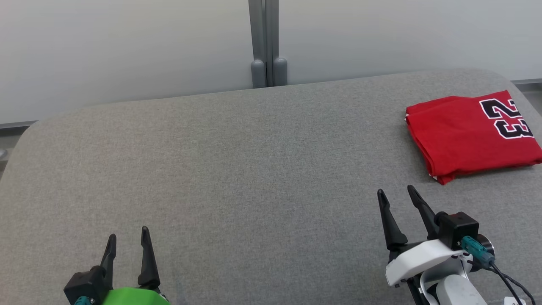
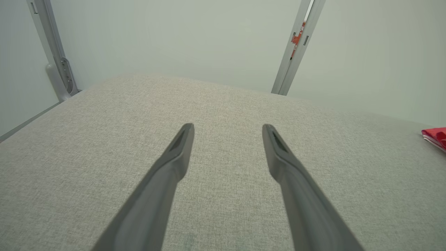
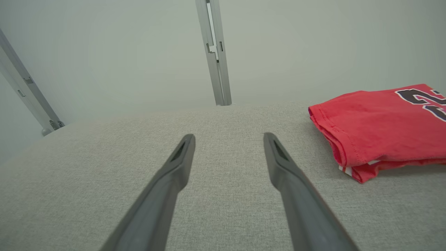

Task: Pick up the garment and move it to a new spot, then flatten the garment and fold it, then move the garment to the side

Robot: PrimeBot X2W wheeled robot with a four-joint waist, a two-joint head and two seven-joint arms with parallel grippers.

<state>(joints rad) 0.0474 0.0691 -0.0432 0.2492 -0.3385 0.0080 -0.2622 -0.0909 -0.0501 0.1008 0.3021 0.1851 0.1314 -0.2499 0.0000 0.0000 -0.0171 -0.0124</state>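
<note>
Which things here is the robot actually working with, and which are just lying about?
In the job: folded red jersey; left gripper and right gripper, both open; grey padded table.
Just there: grey wall post; pale wall.

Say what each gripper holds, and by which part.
Nothing. The left gripper and right gripper are open and empty; the folded shirt lies apart.

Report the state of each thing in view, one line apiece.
Red garment: folded, lying on the table at its right side, number 23 facing up, untouched.
Left gripper: open, holding nothing.
Right gripper: open, holding nothing, near the garment but apart from it.
</note>
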